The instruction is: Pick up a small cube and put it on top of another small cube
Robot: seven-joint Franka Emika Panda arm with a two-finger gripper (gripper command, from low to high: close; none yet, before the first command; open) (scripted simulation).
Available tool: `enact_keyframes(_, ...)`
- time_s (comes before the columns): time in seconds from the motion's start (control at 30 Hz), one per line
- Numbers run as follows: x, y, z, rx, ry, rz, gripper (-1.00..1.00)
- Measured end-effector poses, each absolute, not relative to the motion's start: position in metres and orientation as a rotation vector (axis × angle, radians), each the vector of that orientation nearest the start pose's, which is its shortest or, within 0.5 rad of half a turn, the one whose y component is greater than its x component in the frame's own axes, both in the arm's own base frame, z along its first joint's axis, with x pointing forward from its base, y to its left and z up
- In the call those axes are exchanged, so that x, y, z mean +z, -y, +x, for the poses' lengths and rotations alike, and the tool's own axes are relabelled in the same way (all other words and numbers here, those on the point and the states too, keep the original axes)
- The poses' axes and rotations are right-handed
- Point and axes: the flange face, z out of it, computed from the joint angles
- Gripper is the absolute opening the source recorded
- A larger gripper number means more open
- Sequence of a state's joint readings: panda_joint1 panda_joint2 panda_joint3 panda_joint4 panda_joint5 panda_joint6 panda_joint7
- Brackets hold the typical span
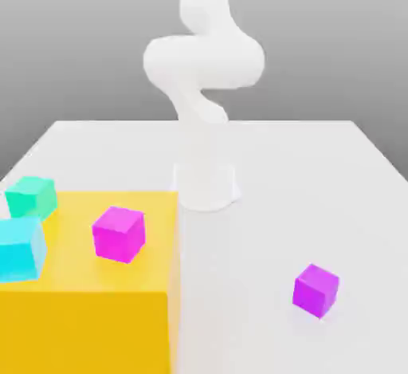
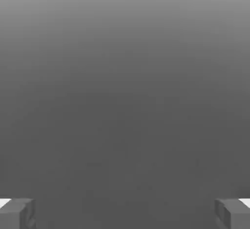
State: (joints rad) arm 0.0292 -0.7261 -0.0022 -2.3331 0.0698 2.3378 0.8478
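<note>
Exterior view: a white desk (image 1: 319,173) stretches back to a grey backdrop. A white robot arm (image 1: 203,69) rises from a round base (image 1: 205,185) near the middle of the desk and bends upward out of the top of the picture.

A large yellow block (image 1: 88,301) takes up the near corner of the desk on the exterior view's left; it serves here as the landmark. Its far right corner lies just beside the arm's base. Three cubes rest on the block's flat top. The pink-magenta cube (image 1: 119,234) sits toward the middle of that top, apart from the other two. A green-teal cube (image 1: 32,198) sits at the block's far left corner. A cyan cube (image 1: 20,249) sits at the block's left edge, just in front of the green-teal one and partly cut off by the picture's border.

The violet-purple cube (image 1: 316,289) lies on the bare desk, well apart from the yellow block, off to the exterior view's right of it, resting flat and slightly turned.

Hand view: the tool (image 2: 125,213) looks out at a plain grey backdrop. Its two dark grey fingertips (image 2: 17,213) stand wide apart at opposite sides of the picture, with nothing between them.
</note>
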Motion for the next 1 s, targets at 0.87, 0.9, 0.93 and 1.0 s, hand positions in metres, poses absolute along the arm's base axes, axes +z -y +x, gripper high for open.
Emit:
enact_keyframes(0.87,0.232,-0.195,0.371,0.032,-2.036,-2.305,0.00)
enact_keyframes(0.9,0.220,-0.195,0.364,0.022,-2.085,-2.296,0.00)
enact_keyframes(0.93,0.209,-0.194,0.359,0.010,-2.126,-2.286,0.00)
enact_keyframes(1.0,0.194,-0.194,0.356,-0.006,-2.153,-2.279,0.00)
